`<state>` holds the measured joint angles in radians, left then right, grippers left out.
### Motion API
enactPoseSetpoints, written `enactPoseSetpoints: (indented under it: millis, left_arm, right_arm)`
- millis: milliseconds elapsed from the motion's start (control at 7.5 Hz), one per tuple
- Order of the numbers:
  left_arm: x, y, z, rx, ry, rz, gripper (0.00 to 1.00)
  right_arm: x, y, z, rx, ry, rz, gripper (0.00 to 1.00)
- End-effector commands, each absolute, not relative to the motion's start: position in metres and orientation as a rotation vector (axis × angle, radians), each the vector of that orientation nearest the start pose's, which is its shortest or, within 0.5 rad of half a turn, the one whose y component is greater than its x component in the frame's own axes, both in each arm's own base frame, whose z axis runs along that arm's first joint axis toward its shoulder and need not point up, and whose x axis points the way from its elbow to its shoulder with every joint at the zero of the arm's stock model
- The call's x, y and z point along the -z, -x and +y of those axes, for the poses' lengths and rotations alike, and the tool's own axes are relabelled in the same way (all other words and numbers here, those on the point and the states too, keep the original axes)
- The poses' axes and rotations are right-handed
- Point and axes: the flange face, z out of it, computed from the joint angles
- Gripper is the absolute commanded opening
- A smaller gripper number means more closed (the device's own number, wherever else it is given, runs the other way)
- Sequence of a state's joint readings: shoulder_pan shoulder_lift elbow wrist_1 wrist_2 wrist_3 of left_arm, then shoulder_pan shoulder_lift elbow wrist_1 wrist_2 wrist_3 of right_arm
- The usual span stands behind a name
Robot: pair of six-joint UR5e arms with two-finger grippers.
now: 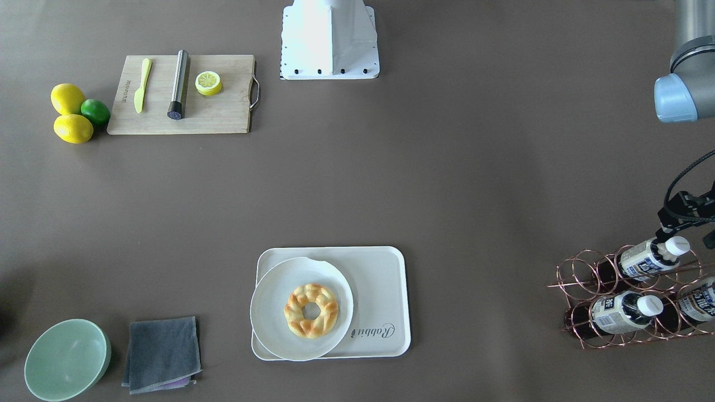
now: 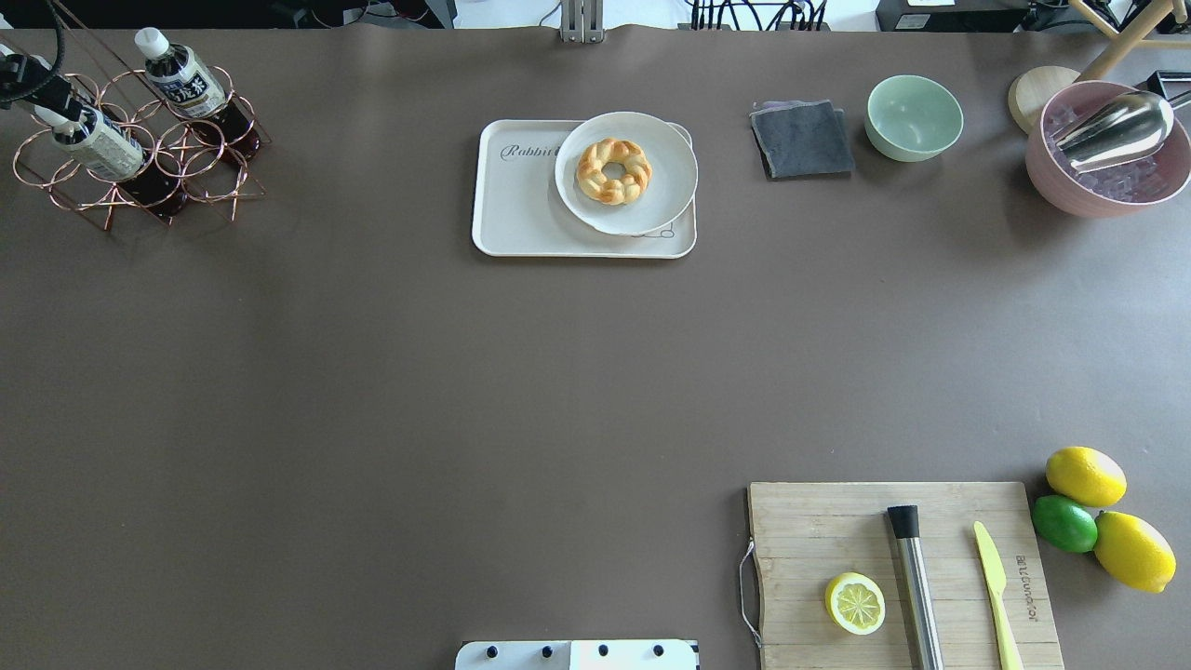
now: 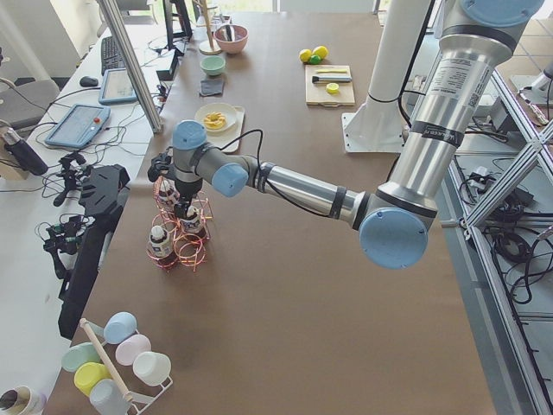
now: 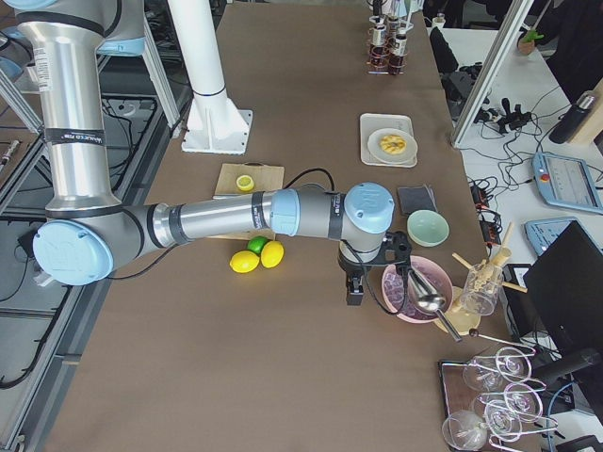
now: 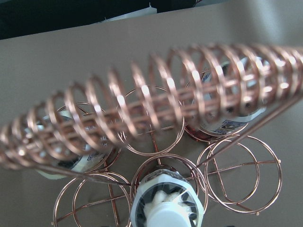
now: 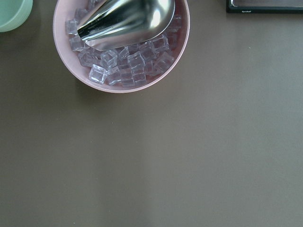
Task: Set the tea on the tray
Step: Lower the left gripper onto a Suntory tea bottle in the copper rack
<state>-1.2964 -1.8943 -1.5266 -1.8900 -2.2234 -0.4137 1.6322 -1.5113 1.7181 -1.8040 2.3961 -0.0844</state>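
Observation:
Three tea bottles stand upright in a copper wire rack (image 1: 581,279). My left gripper (image 1: 686,233) is at one bottle's white cap, with its jaws open on either side of it. It also shows in the overhead view (image 2: 56,110), by the bottle (image 2: 98,147). The left wrist view looks down on that cap (image 5: 168,217). The cream tray (image 1: 385,279) holds a white plate (image 1: 273,312) with a ring pastry. My right gripper (image 4: 355,287) shows only in the exterior right view, with its jaws open.
A pink bowl of ice with a metal scoop (image 2: 1107,149) stands under the right wrist. A green bowl (image 2: 914,116) and a grey cloth (image 2: 802,140) lie beside the tray. A wooden board (image 2: 903,568) carries a half lemon, a muddler and a knife. Lemons and a lime (image 2: 1084,521) lie beside it.

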Motion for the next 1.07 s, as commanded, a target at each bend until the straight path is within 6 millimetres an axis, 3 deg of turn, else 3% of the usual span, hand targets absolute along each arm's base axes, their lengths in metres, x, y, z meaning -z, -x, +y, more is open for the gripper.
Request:
enactPoseSetpoints:
  millis: [0,133,400,667,800,933]
  left_arm:
    - [-0.467,-0.111,-0.636,-0.072,-0.329,0.781,0.84]
    - [-0.468,-0.112,-0.636,-0.073,-0.328,0.779,0.84]
    - [-0.473,-0.113,-0.636,-0.078,-0.336,0.783,0.74]
    - [-0.487,-0.113,-0.639,-0.087,-0.356,0.787,0.56]
    - [-0.485,-0.114,-0.639,-0.082,-0.359,0.790,0.40]
    - [-0.479,-0.114,-0.639,-0.076,-0.363,0.798,0.17]
  right_arm:
    - [-0.581,-0.091,-0.499,0.008,-0.029,-0.828,1.00]
    - [-0.581,-0.091,-0.499,0.008,-0.028,-0.827,1.00]
    - [-0.581,-0.091,-0.499,0.008,-0.028,-0.827,1.00]
    - [-0.581,-0.092,-0.498,0.005,-0.030,-0.828,1.00]
    - [-0.576,-0.092,-0.495,0.008,-0.037,-0.828,1.00]
    - [-0.575,-0.092,-0.493,0.009,-0.040,-0.826,1.00]
